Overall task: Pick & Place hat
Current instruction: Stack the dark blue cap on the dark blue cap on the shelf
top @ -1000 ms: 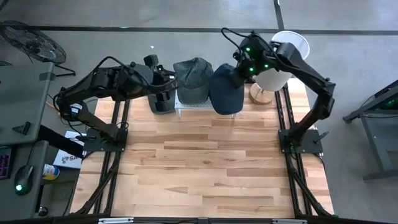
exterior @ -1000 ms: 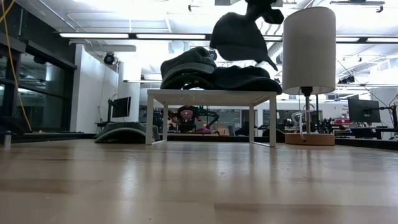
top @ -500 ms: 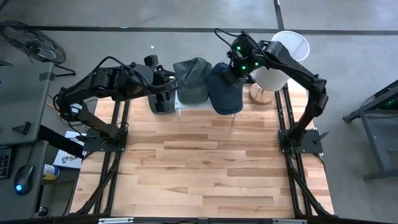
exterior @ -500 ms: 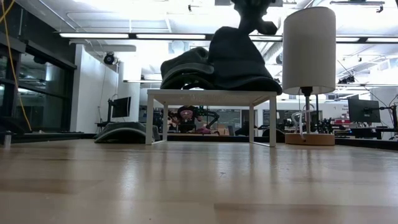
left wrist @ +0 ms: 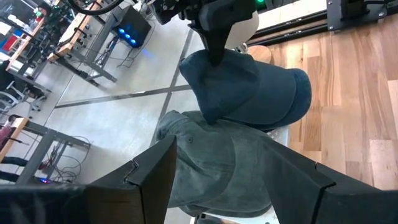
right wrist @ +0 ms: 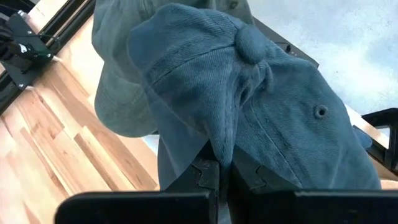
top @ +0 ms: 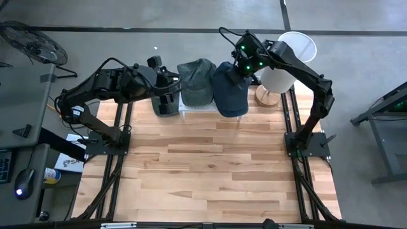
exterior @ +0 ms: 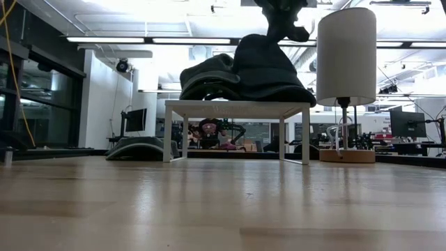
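- Left gripper (top: 166, 97) parked just beside the stand (top: 189, 109), fingers (left wrist: 154, 171) apart, holding nothing, unmoved over the last second.
- Green cap (top: 195, 81) lying on the stand, untouched.
- Blue cap (top: 230, 92) lowered since a second ago: then hanging clear above the stand, now resting on another dark cap beside the green cap, so placement looks nearly done.
- Right gripper (top: 240, 69) pinched tight on the blue cap's crown fabric; release not yet made.
- Lamp (top: 287, 58) close on the right.
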Motion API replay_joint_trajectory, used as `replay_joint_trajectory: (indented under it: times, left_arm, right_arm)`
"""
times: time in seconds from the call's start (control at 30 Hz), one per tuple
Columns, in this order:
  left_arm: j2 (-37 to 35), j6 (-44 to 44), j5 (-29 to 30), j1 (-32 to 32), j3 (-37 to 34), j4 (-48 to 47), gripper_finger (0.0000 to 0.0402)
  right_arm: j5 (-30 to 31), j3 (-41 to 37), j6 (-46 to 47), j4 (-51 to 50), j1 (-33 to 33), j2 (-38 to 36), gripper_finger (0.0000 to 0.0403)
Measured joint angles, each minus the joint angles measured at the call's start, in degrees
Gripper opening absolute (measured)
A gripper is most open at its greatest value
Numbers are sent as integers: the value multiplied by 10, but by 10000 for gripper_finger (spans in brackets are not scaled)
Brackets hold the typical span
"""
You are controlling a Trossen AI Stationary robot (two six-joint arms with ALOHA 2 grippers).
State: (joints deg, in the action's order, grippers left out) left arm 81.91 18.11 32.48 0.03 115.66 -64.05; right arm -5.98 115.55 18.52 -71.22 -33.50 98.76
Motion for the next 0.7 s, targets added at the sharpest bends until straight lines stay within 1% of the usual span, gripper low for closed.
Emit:
replay_joint_trajectory:
  times: [0.43, 0.57, 0.7]
  left_arm:
    - [0, -11, 1, 0, 0, 0, 217]
    - [0, -19, 1, 0, 0, 0, 217]
    - [0, -21, 1, 0, 0, 0, 217]
  right_arm:
    - [-9, 0, -24, 17, -2, 5, 4]
    - [-17, 0, -36, 20, -2, 5, 24]
    - [-18, 0, -40, 26, -2, 5, 56]
